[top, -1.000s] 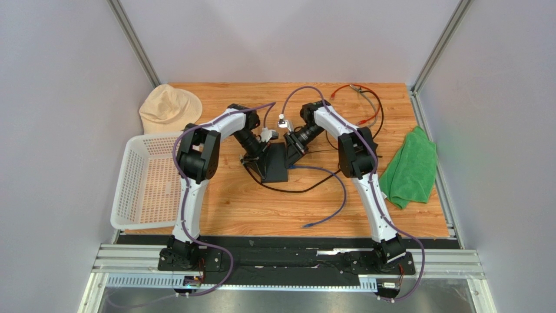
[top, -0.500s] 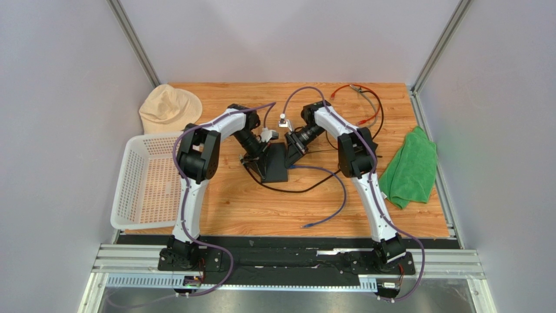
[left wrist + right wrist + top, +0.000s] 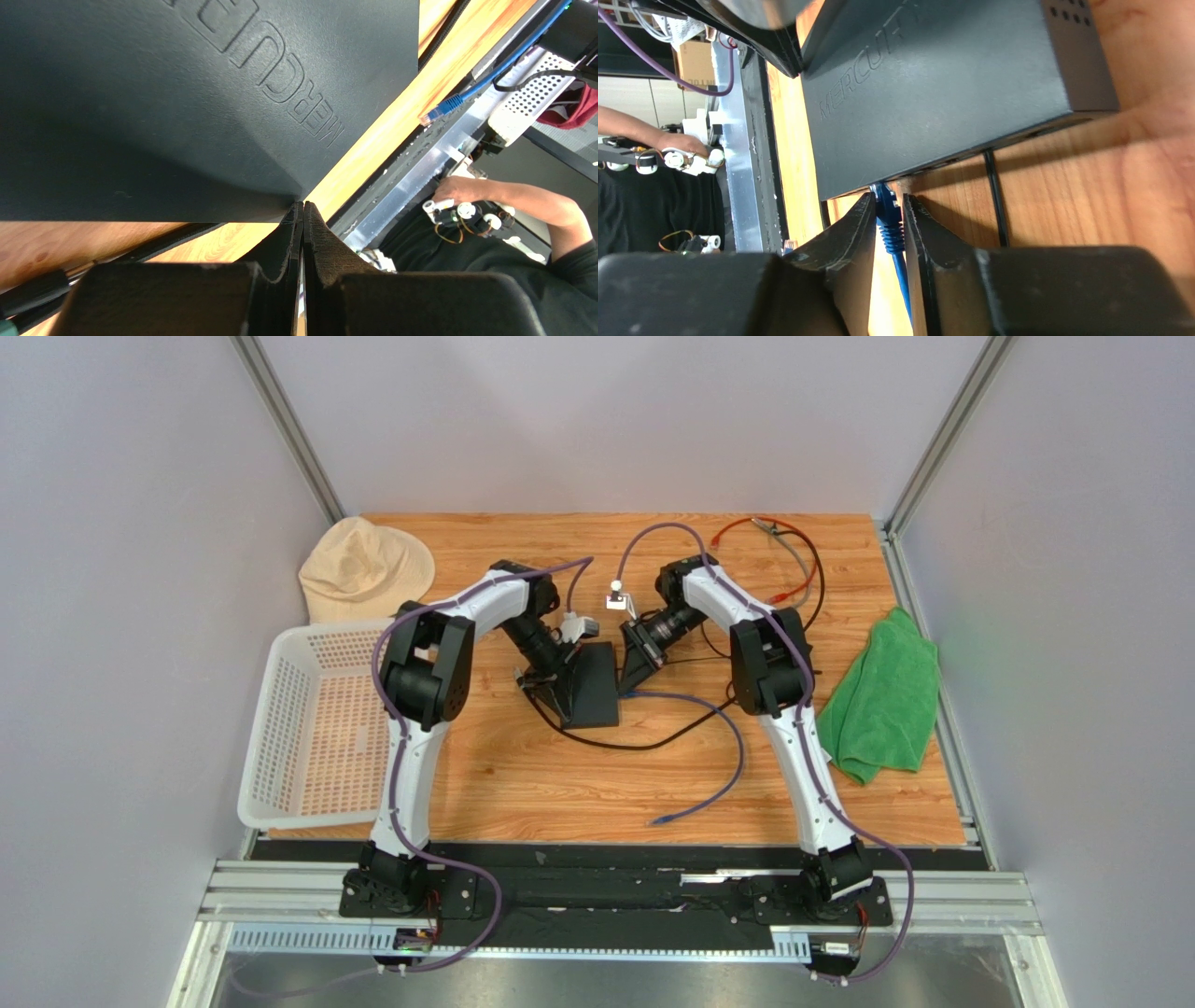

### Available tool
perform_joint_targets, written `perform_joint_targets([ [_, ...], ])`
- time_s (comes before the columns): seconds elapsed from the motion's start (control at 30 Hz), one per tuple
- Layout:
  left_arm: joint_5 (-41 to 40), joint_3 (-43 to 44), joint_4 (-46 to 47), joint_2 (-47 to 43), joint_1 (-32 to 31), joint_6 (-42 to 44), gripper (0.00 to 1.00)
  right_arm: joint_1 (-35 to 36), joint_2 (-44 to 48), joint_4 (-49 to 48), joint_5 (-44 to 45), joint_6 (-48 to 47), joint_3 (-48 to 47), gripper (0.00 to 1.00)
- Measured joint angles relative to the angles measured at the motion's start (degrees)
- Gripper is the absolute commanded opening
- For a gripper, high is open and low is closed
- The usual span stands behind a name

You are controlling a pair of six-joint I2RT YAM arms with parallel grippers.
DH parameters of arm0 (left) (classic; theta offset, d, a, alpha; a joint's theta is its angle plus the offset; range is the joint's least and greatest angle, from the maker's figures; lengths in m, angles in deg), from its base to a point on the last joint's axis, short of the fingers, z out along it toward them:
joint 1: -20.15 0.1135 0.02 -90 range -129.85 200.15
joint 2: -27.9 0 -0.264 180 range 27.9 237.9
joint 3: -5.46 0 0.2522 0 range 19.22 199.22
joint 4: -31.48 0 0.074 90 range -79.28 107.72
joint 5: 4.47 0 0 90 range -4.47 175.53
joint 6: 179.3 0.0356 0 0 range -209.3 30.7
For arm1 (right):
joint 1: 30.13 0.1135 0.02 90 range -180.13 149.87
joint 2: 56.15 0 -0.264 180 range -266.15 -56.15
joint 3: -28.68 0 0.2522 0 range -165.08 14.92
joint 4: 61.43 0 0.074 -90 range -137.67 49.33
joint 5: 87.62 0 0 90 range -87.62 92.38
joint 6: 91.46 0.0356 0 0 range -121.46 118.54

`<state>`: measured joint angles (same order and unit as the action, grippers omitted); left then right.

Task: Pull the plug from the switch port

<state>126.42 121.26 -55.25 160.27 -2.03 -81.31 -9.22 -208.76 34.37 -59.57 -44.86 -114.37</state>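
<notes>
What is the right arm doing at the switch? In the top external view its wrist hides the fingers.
Observer: The right wrist view shows the right fingers part open around the blue plug.
Operator: Is the plug out?
Observer: No, its tip sits in the switch port.
Operator: And the left arm?
Observer: The left fingers are shut together, tips against a corner of the switch.
</notes>
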Motion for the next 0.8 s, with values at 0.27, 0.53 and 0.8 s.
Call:
perform_joint_targets([
  [0.27, 0.2, -0.5, -0.4, 0.0, -0.6, 0.0, 0.07, 0.1, 0.0, -0.2, -0.4, -0.8, 0.4, 0.36],
  [0.53, -0.7, -1.8, -1.4, 0.2, -2.0, 0.0, 0.07, 0.7, 0.1, 0.0, 0.4, -0.4, 0.2, 0.26],
  [0.8, -1.5, -2.0, -1.6, 0.3, -2.8, 0.2, 0.07, 1.0, 0.1, 0.3, 1.4, 0.8, -0.2, 0.11],
])
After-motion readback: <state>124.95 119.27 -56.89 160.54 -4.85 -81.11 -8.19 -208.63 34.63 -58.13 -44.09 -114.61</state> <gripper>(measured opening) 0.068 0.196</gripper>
